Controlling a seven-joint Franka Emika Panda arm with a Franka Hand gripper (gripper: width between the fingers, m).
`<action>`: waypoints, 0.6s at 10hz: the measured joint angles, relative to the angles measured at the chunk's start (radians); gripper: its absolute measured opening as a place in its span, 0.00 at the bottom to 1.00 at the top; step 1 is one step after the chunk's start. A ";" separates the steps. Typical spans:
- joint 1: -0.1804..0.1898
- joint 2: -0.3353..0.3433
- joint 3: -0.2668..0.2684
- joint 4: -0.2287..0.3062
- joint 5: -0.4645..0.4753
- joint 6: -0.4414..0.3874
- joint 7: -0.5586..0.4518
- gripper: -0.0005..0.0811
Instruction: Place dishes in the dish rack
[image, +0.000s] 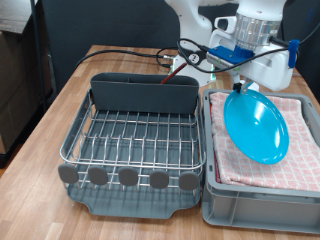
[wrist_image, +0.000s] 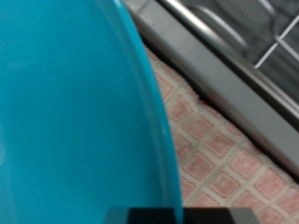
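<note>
The gripper (image: 240, 88) pinched the top rim of the tilted blue plate (image: 256, 125), which looked light, stiff and slippery, over the cloth-lined bin (image: 215, 195).

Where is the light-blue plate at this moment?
In the exterior view the plate is on the right, tilted on edge above the pink checkered cloth of the grey bin, its top rim at the hand, beside the dish rack.

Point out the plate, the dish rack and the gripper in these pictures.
plate (image: 255, 125): exterior view, middle of its blue face.
dish rack (image: 135, 135): exterior view, wire grid floor.
gripper (image: 238, 88): exterior view, fingertips at the plate's upper rim.
</note>
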 joint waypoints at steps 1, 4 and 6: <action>0.000 -0.010 0.004 0.023 -0.017 -0.067 -0.013 0.03; 0.000 -0.017 0.008 0.059 -0.029 -0.140 -0.058 0.03; -0.005 -0.018 0.001 0.061 -0.063 -0.144 -0.050 0.03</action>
